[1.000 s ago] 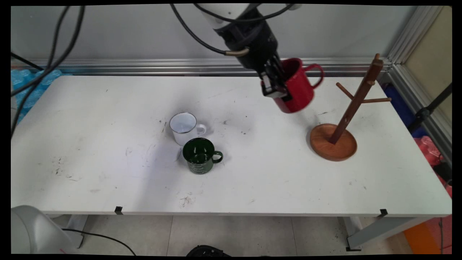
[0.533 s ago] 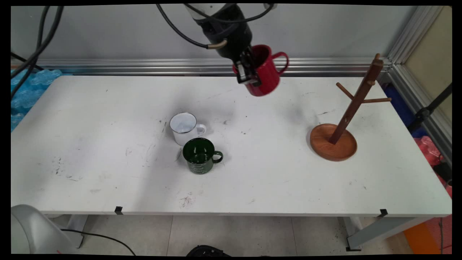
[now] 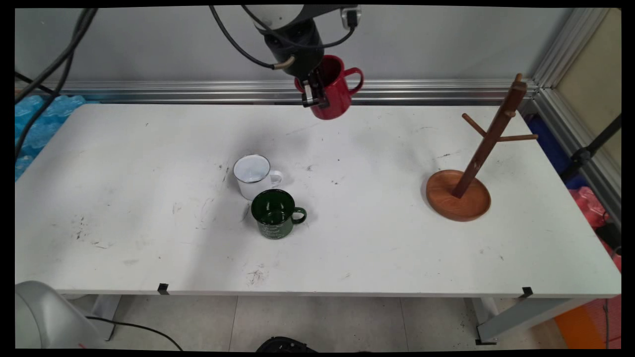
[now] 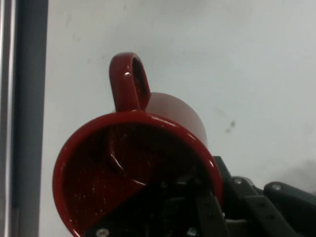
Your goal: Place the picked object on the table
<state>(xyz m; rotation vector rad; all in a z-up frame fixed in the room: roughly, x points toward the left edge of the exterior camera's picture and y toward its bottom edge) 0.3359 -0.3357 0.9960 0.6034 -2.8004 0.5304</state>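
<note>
Setting: robotics laboratory test cell.
Worktop (image 3: 149,248): plain white, scuffed, black tape marks on its near edge.
Enclosure: aluminium profile rail (image 3: 173,89) along grey wall.
Cabling: black cables (image 3: 54,64) hanging overhead.

White counter (image 3: 124,148), scuffed: white mug (image 3: 254,175) touched green mug (image 3: 275,214) mid-counter; wooden mug stand (image 3: 464,188) stood well apart, right.

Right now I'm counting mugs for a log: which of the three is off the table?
The red mug, held in the claw above the table's far edge. The white mug and green mug stand on the table.
</note>
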